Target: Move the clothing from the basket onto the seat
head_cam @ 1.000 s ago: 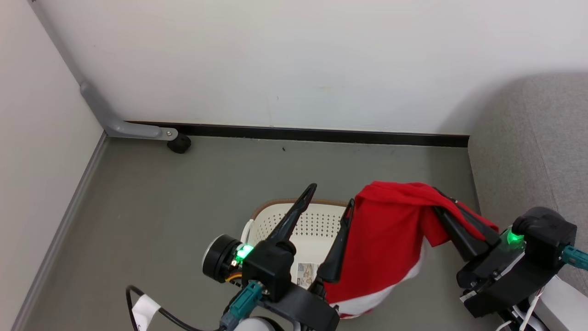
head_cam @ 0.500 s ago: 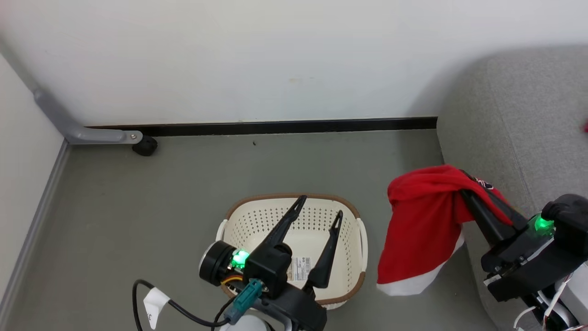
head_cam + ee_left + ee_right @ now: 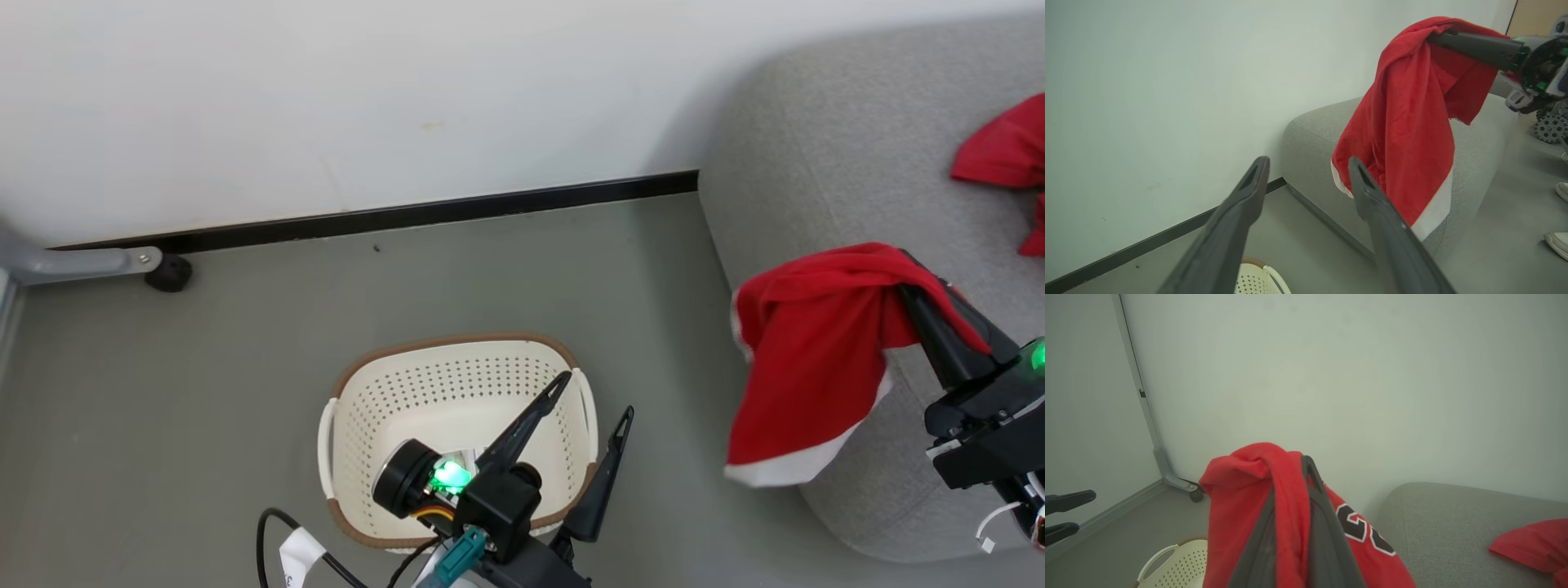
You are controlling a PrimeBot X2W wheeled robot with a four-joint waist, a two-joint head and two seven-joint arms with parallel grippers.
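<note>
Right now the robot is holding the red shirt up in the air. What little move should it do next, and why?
Probably carry the right end effector a bit farther over the seat before letting go. The clothing it grips hangs beside the seat's edge, its white hem seemingly over the floor, so dropping now would likely miss.

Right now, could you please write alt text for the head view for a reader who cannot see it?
The right gripper holds the clothing, a red jersey with white trim, hanging by the edge of the grey seat, where another red garment lies. The open left gripper hovers above the cream basket on the grey floor.
</note>
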